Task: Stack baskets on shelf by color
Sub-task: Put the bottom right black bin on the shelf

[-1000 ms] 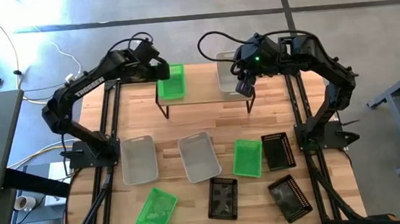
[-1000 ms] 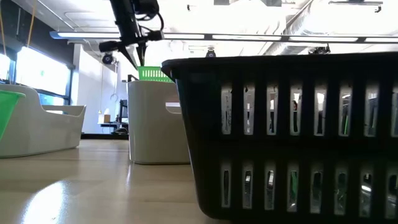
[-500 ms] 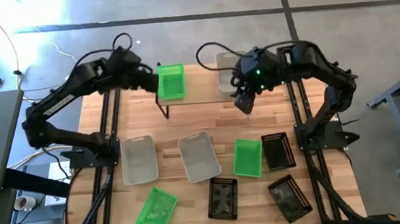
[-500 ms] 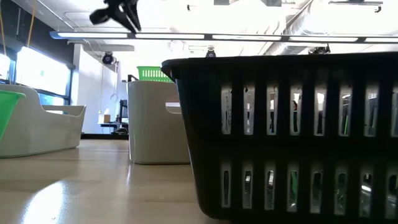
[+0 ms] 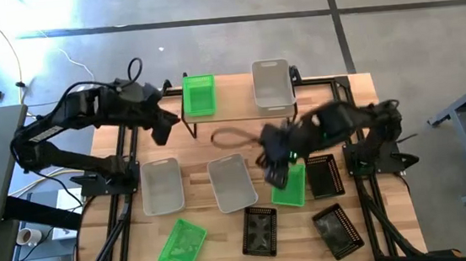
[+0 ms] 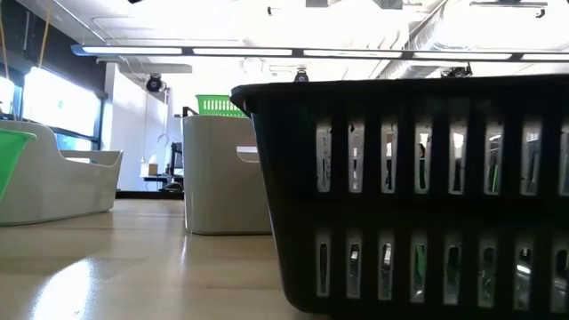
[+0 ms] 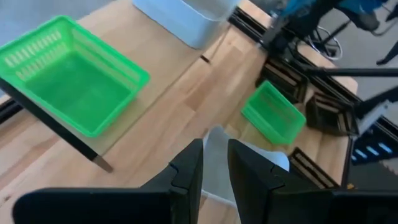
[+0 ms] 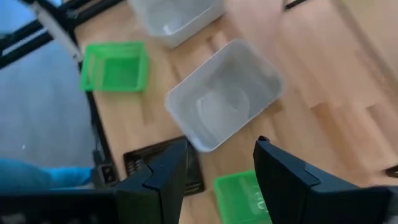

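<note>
High view: shelf carries one green basket and one grey basket, ends apart, likely starting colour stacks. Right claw open, empty, over a green basket on tabletop.

Left wrist view: left claw narrowly parted, empty, beside the shelf.

Light butcher-block tabletop, edged by black metal framing. Beyond it, grey concrete floor crossed by dark seams. White cable trailing over the floor by the tabletop's left side. Roll of tape near the lower left corner. Ceiling strip lights and bright windows behind.
</note>
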Robot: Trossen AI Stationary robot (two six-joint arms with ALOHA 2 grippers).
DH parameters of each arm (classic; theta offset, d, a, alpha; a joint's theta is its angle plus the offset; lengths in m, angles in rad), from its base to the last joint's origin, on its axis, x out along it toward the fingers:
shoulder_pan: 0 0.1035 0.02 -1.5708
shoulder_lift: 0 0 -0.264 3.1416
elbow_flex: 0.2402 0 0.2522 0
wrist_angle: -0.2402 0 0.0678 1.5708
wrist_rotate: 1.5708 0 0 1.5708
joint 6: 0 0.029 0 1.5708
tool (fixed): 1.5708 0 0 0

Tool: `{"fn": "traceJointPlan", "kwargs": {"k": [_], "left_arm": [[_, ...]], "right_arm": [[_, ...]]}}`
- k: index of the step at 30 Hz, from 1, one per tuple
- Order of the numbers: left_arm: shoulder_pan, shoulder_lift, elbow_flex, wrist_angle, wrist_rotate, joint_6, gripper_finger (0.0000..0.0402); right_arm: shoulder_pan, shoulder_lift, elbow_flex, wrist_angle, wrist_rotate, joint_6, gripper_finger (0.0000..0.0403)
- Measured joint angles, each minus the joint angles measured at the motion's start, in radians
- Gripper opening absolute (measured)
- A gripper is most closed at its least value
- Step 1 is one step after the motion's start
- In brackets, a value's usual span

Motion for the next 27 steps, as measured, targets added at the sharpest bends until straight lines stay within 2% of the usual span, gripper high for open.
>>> {"fn": "traceJointPlan", "kwargs": {"k": [5,11,22,27], "left_arm": [[-0.042,0.0,0.0,0.0,0.0,0.003,0.0064],[-0.076,0.0,0.0,0.0,-0.003,0.001,0.0064],[-0.1,0.0,0.0,0.0,-0.014,-0.015,0.0064],[-0.1,0.0,0.0,0.0,-0.015,-0.027,0.0064]], "right_arm": [[0.097,0.053,0.0,-0.028,-0.007,0.041,0.0169],[0.208,0.098,0.0,-0.073,-0.071,0.121,0.0169],[0.38,0.134,0.0,-0.074,-0.07,0.146,0.0169],[0.45,0.134,-0.047,-0.075,-0.074,0.181,0.0169]]}}
